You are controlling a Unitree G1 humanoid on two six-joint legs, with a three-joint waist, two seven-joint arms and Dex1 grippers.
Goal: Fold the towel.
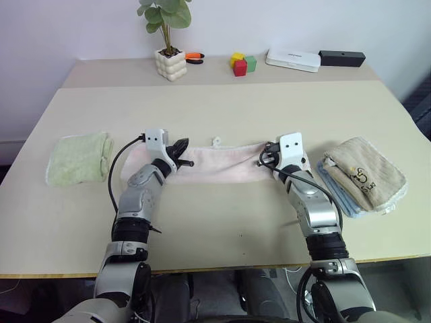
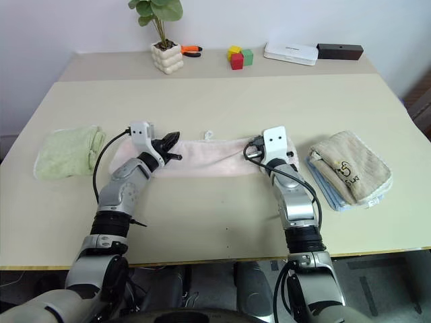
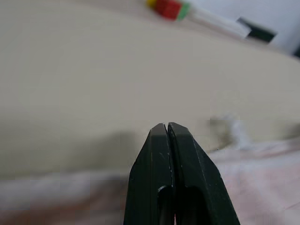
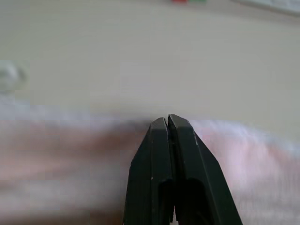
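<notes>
Beige desk (image 1: 222, 215) against a pale wall, with a second, narrower desk strip butted behind it. Back strip carries a potted plant (image 1: 168, 40) in a knobbly white pot, an orange-handled tool (image 1: 194, 58) just beside it, red/yellow/green blocks (image 1: 242, 64), a flat white box (image 1: 293, 60) and a black bar (image 1: 342, 58).

Front desk: folded light green towel (image 1: 79, 159) on the robot's left, tan towel (image 1: 363, 173) with a dark motif on the right, lying over a pale blue cloth (image 1: 337, 192).

The towel (image 1: 219, 163) – pale pink terry – lies mid-desk between those two as a long narrow band running left to right, small white loop (image 1: 216, 142) sticking out of its far edge.

Left pincer (image 1: 180, 149) sits at the band's left end, fingers pressed together; wrist view shows the tips meeting with no cloth between them. Right pincer (image 4: 167, 123) is over the band's right end, likewise pressed together – nothing visibly pinched.
</notes>
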